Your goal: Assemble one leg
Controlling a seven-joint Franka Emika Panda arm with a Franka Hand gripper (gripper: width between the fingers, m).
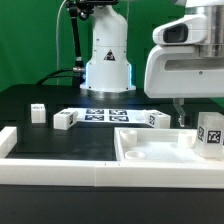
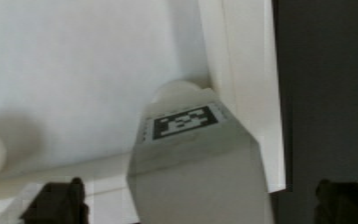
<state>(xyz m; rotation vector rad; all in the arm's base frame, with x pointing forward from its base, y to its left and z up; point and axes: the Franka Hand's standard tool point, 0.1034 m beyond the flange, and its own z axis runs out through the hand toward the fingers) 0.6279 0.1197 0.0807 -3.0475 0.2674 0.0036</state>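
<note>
Since the fingers (image 2: 55,200) stand wide apart with a gap on either side of the leg (image 2: 190,140), the gripper (image 2: 199,200) has nothing in its grasp as far as I can see, and that is where trouble could start. The leg sits close against the raised edge of the white panel (image 2: 87,60), so if the fingers come down a touch askew or close off-centre, one could catch that edge or push the leg over rather than pinch it. I would also guess that smooth plastic could twist or slip in a light squeeze. From across the room I can pick this leg out under the arm's bulky head, standing upright at the right edge of the panel. Going across from the exterior view's left, a white rim (image 1: 10,140) borders the black table (image 1: 60,145). Next comes a small post (image 1: 38,114), then a second post (image 1: 66,120) lying near it, then the marker board (image 1: 100,114) flat in front of the robot's base (image 1: 108,60). A third post (image 1: 157,118) lies just behind the panel, and a tagged post (image 1: 210,135) stands at the far right. The tabletop looks matte and dark. A green backdrop (image 1: 30,40) hangs behind everything.
</note>
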